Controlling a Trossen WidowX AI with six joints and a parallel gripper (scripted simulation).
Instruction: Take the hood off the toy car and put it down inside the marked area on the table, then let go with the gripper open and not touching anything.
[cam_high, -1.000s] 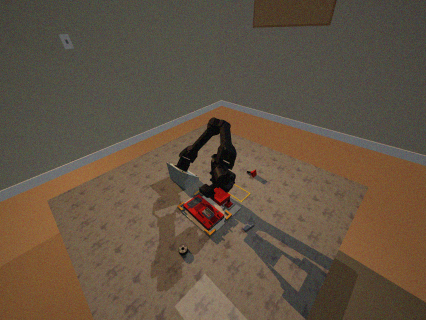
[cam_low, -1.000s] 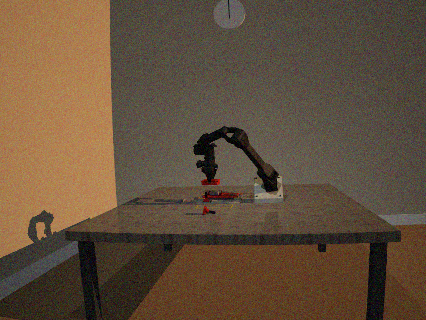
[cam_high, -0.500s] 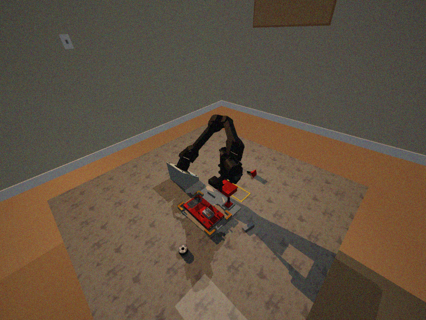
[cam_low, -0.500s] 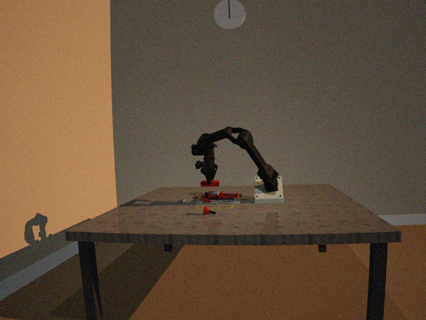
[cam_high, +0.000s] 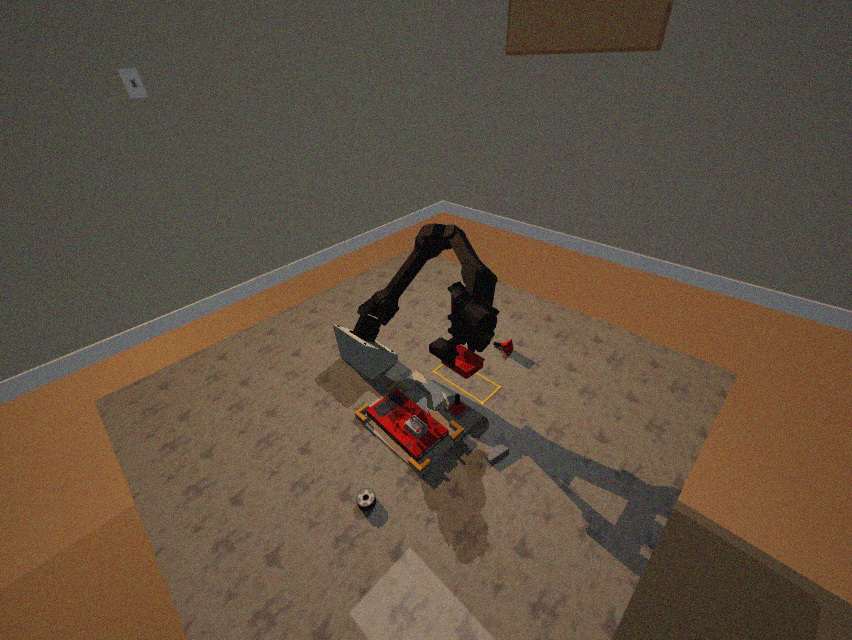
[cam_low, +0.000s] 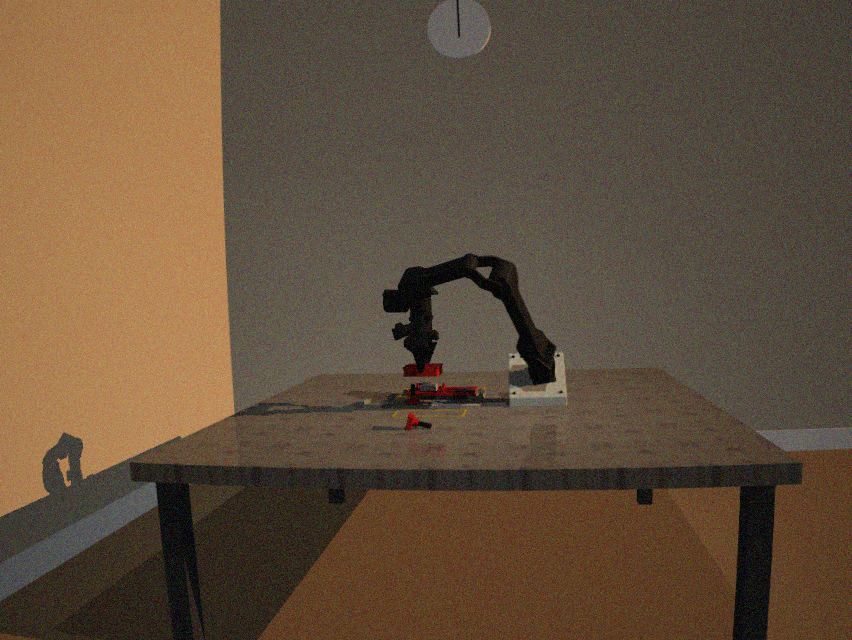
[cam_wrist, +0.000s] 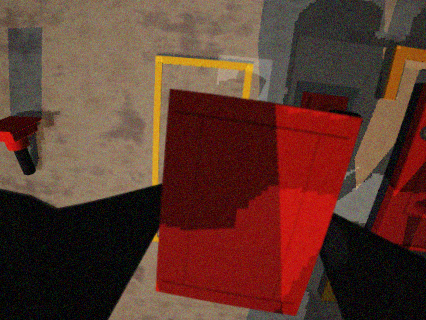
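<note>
Tabletop (cam_low: 619, 440), mottled brown, carries everything, with the yellow-outlined marked area (cam_high: 466, 383) taken as landmark. Black arm (cam_high: 440, 261) arches from its pale grey base (cam_high: 363, 351), which stands beside the marked area, and bends down so the wrist hangs over the area's far end. Toy car (cam_high: 407, 423), red, with its engine bay showing grey, sits on a grey plate with orange corner brackets, just beside the marked area on the side nearer the top camera. Hood (cam_wrist: 250, 200), a flat red panel, is in the air, clear of the tabletop as the exterior view shows (cam_low: 422, 369); from the wrist view it overlaps the right side of the yellow outline, part over the inside and part over the ground beyond it. Hand (cam_wrist: 240, 245) is pinching the hood, a dark finger (cam_wrist: 75, 250) pressed on each long side, fingers standing fairly wide because the panel is wide. Small red piece with a black peg (cam_high: 506, 346) lies on the tabletop near the marked area, on the side away from the car. A second small red-and-black piece (cam_high: 455, 406) stands between the marked area and the car. Small round grey object (cam_high: 365, 498) lies well apart from the marked area, past the car.
</note>
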